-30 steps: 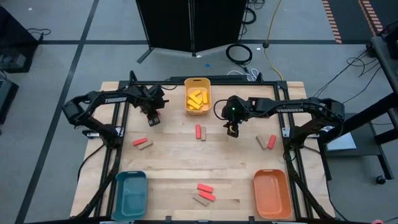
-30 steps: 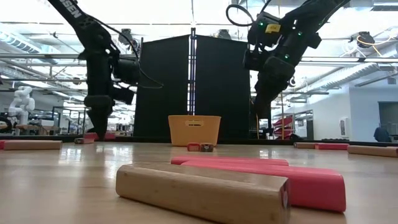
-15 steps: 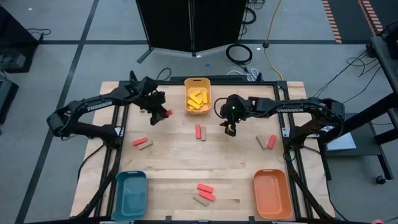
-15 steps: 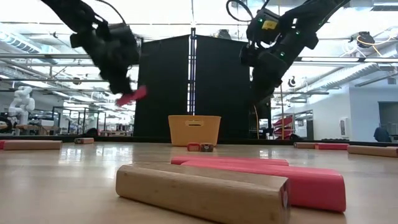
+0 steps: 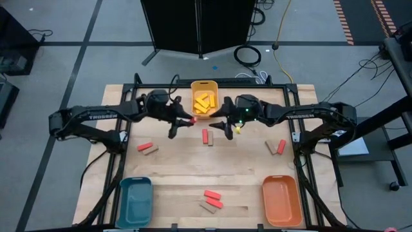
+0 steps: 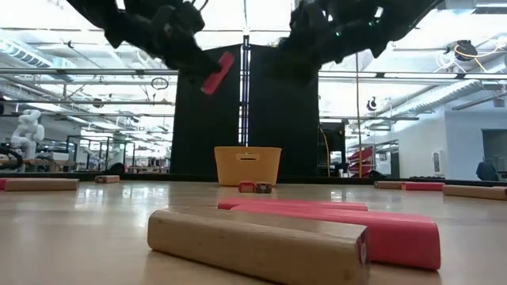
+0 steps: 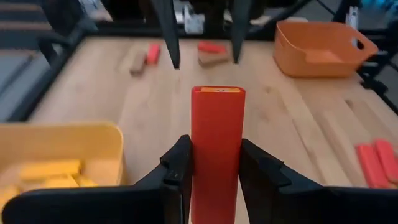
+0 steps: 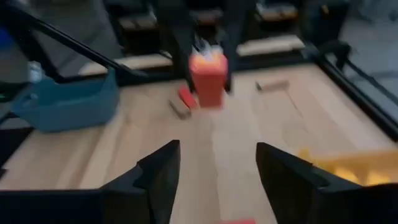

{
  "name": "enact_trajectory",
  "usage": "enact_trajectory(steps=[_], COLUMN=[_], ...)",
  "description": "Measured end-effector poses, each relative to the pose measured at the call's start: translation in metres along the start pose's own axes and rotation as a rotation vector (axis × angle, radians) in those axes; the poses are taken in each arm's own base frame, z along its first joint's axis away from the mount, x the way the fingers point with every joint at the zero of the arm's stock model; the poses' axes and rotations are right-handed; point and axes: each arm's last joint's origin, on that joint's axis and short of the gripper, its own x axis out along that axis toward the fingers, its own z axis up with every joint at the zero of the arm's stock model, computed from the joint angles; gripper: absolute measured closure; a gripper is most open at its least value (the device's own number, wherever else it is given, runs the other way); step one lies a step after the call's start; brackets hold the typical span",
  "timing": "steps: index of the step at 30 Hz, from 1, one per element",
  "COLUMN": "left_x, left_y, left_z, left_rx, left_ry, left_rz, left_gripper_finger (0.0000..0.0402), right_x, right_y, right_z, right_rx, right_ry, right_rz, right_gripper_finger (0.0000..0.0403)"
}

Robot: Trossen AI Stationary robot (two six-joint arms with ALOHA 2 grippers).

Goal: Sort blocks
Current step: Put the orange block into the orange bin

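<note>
Pinching a red block (image 7: 217, 149) endwise, your left hand (image 5: 187, 120) is hanging in the air just left of the yellow tray (image 5: 205, 87), which is holding yellow blocks (image 5: 204, 103). Left wrist view is showing the grip best: both fingers (image 7: 179, 171) pressed on the block's sides, its far end sticking out forward. Low view is only giving you that block (image 6: 217, 72) raised high and tilted against the dark panel (image 6: 245, 111).

Your right hand (image 5: 226, 126) is facing it from the tray's right side, above the bench (image 5: 180, 167). Right wrist view is showing its fingers (image 8: 158, 174) spread apart with nothing between them; a small yellow spot by its wrist in the high view is too small to tell.

High view alone is laying out the rest: a red and tan pair (image 5: 206, 136) below the tray, another pair (image 5: 147, 148) left, one (image 5: 277, 147) right, a group (image 5: 211, 200) near the front edge between the teal tray (image 5: 134, 200) and orange tray (image 5: 281, 200).
</note>
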Motion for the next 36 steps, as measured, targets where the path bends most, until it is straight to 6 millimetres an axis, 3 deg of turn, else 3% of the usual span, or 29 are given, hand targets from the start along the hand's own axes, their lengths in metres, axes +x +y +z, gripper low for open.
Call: enact_trajectory(steps=[9, 14, 29, 36], left_x=[0.004, 0.012, 0.033, 0.033], left_y=[-0.011, -0.013, -0.009, -0.007], left_z=[0.014, 0.018, 0.024, 0.024], left_rx=[0.073, 0.091, 0.133, 0.127], left_ry=[-0.107, -0.166, -0.307, -0.302], left_rz=[0.057, 0.054, 0.071, 0.103], left_gripper_finger=[0.0311, 0.0311, 0.0311, 0.0311], right_x=[0.002, 0.001, 0.000, -0.001], right_y=[0.015, 0.019, 0.016, 0.016], right_z=[0.014, 0.022, 0.026, 0.027], right_rx=[-0.181, -0.224, -0.240, -0.243], right_ry=[-0.149, -0.241, -0.273, -0.288], right_rz=[0.063, 0.038, -0.059, -0.075], right_gripper_finger=[0.0094, 0.0075, 0.0090, 0.0167])
